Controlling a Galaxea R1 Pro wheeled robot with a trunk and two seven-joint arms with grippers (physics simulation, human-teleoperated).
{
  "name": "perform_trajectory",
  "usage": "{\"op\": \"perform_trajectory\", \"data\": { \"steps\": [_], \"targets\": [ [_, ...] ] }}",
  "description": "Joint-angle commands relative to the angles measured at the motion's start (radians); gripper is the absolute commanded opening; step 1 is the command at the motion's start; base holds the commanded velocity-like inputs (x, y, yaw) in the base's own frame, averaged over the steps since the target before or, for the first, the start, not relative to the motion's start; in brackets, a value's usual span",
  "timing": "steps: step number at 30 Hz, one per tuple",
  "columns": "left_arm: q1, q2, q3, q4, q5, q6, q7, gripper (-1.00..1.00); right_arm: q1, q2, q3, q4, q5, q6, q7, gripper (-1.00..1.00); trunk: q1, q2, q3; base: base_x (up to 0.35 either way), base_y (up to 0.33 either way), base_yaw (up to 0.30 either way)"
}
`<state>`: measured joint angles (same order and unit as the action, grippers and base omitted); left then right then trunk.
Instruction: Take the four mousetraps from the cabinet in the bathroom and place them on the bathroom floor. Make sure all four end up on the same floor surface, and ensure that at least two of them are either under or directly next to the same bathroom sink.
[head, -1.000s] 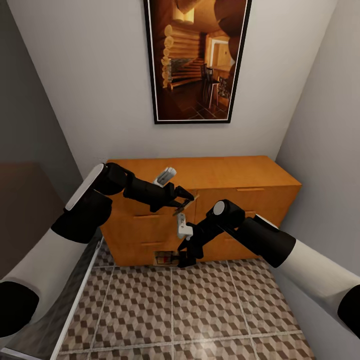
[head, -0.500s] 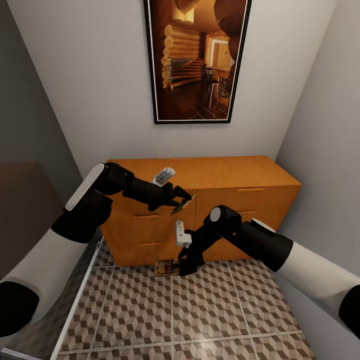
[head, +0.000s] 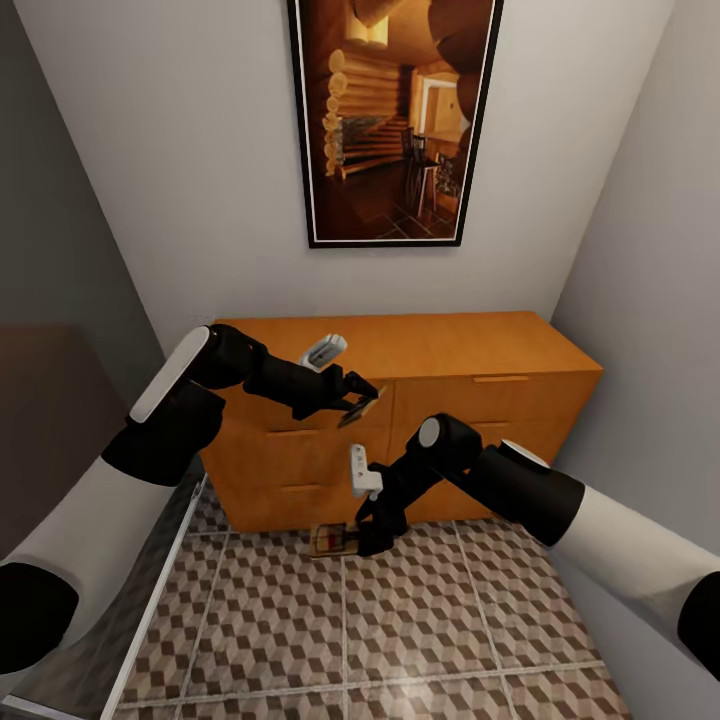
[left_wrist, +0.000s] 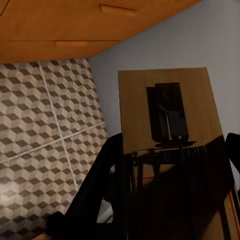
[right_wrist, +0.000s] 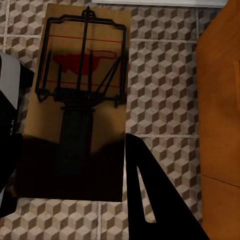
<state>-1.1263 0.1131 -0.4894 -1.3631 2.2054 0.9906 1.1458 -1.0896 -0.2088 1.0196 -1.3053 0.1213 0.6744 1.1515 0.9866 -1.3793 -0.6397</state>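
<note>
- The bathroom floor (head: 420, 620), tiled in a brown, beige and white cube pattern with pale grout lines, spreads across the foreground of the head view.
- The right gripper (head: 368, 540) reaches down to the foot of the cabinet (head: 480, 400), its fingers pinching a mousetrap (head: 328, 540) that hangs low over the tiles just in front of the lowest drawer front.
- The right wrist view supplies what the head view cannot: that mousetrap (right_wrist: 75, 100) is a tan wooden rectangle with a black wire bar, a coiled spring and red printing, clamped between two dark fingers (right_wrist: 150, 200) with cube tiles behind it. Whether it touches the floor cannot be told.
- Higher up, the left gripper (head: 352, 402) is held before the cabinet's upper drawer fronts, its fingers pressed onto a second mousetrap (head: 362, 410), which shows in the head view as a small tilted sliver.
- The left wrist view shows that second mousetrap (left_wrist: 170, 135) close up: a wooden board with a dark metal plate and spring, held at its edges by black fingers (left_wrist: 107, 185), with floor tiles, cabinet drawers and grey wall beyond.
- On the white wall above the orange-brown cabinet hangs a framed picture (head: 395, 120) of a log-cabin interior.
</note>
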Motion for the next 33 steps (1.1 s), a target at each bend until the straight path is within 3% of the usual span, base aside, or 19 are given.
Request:
{"op": "perform_trajectory", "data": {
  "steps": [1, 5, 11, 18, 33],
  "targets": [
    [-0.001, 0.0, -0.001, -0.001, 0.008, 0.002, 0.009, -1.0, -0.001, 0.0, 0.01, -0.002, 0.003, 0.011, 0.004, -1.0, 0.0, -0.001, -0.001, 0.0, 0.0, 0.0],
    [-0.001, 0.0, -0.001, 0.001, 0.005, 0.002, 0.009, -1.0, -0.001, 0.002, 0.038, -0.001, 0.01, 0.011, 0.003, -1.0, 0.0, -0.001, -0.001, 0.0, 0.0, 0.0],
    [-0.001, 0.001, -0.001, 0.001, -0.003, 0.002, 0.009, -1.0, -0.001, -0.001, 0.044, -0.001, 0.017, 0.011, 0.003, -1.0, 0.0, -0.001, -0.001, 0.0, 0.0, 0.0],
    [-0.001, 0.001, -0.007, 0.051, -0.102, 0.003, 0.008, -1.0, -0.001, -0.015, 0.045, 0.0, 0.015, 0.011, 0.004, -1.0, 0.0, -0.001, -0.001, 0.0, 0.0, 0.0],
    [-0.001, -0.002, -0.011, 0.059, -0.108, 0.003, 0.007, -1.0, 0.014, -0.038, 0.045, 0.0, 0.015, 0.011, 0.004, -1.0, 0.0, -0.001, -0.001, 0.0, 0.0, 0.0]
  ]
}}
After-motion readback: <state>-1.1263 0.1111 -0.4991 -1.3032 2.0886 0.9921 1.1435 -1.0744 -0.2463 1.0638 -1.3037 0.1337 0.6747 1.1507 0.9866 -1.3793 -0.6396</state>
